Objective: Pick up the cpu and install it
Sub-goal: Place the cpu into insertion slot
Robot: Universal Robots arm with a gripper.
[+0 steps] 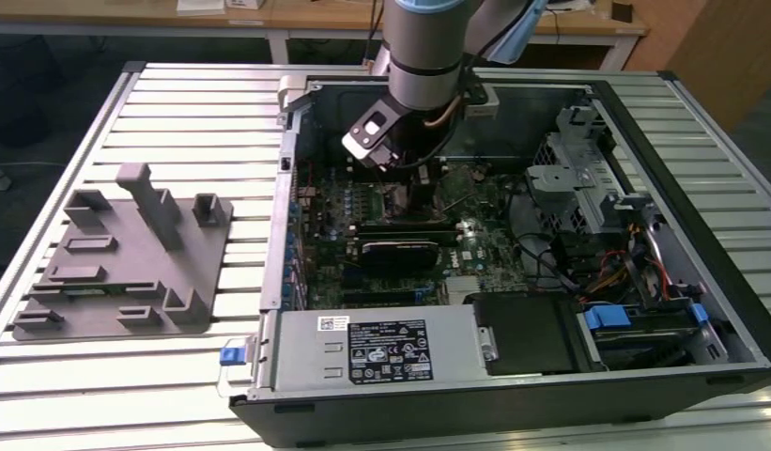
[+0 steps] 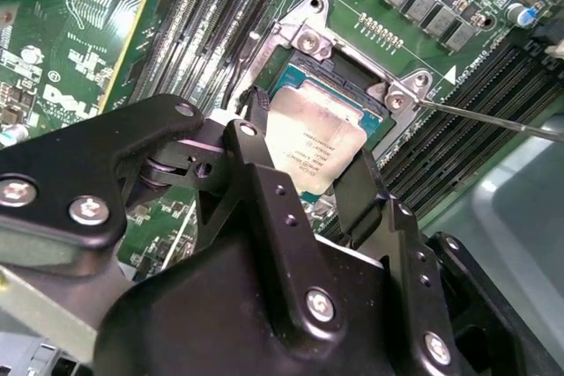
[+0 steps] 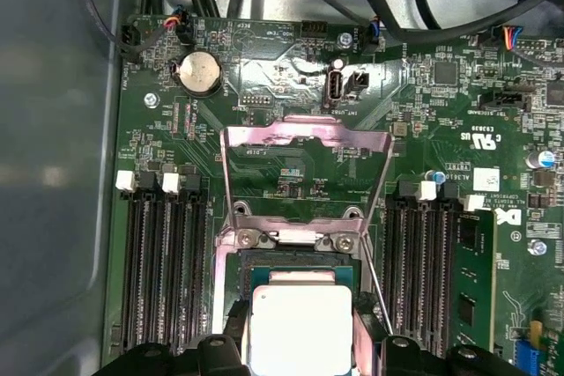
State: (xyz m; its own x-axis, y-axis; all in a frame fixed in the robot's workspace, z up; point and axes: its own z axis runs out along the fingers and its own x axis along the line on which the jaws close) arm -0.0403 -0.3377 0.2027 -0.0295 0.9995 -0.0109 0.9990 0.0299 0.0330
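Silver-topped chip: you have the cpu (image 2: 313,151), a small flat square chip with a shiny metal top and a thin teal-green rim, directly over the open socket. In the first wrist view the cpu (image 3: 298,328) covers most of the socket's opening.
Seating: you cannot tell whether the chip lies in the socket or hangs just above it.
End effector: your black two-fingered end effector (image 2: 306,160) is clamped on the cpu, with its fingers (image 2: 357,191) pressed against two opposite edges. In the exterior view the end effector (image 1: 404,174) reaches down inside the case, over the board.
Socket: the square silver metal-framed socket (image 2: 308,41) shows a dark teal interior past the chip's far edge.
Load plate: the silvery hinged metal frame (image 3: 304,134) is swung open and lies back from the socket.
Lever: a thin bare metal rod (image 2: 493,119) slants away from one corner of the socket.
Memory slots: long black slots (image 3: 163,261) run on both sides of the socket.
Board: the green circuit board (image 3: 441,121) carries a round silver coin cell (image 3: 200,72) beyond the load plate.
Case: the black computer tower (image 1: 511,409) lies open on its side, with a silver power supply box (image 1: 373,348) at its near end.
Table: the pale slatted metal table (image 1: 172,113) carries the case. A grey moulded fixture (image 1: 122,254) sits at the exterior view's left, apart from the case.
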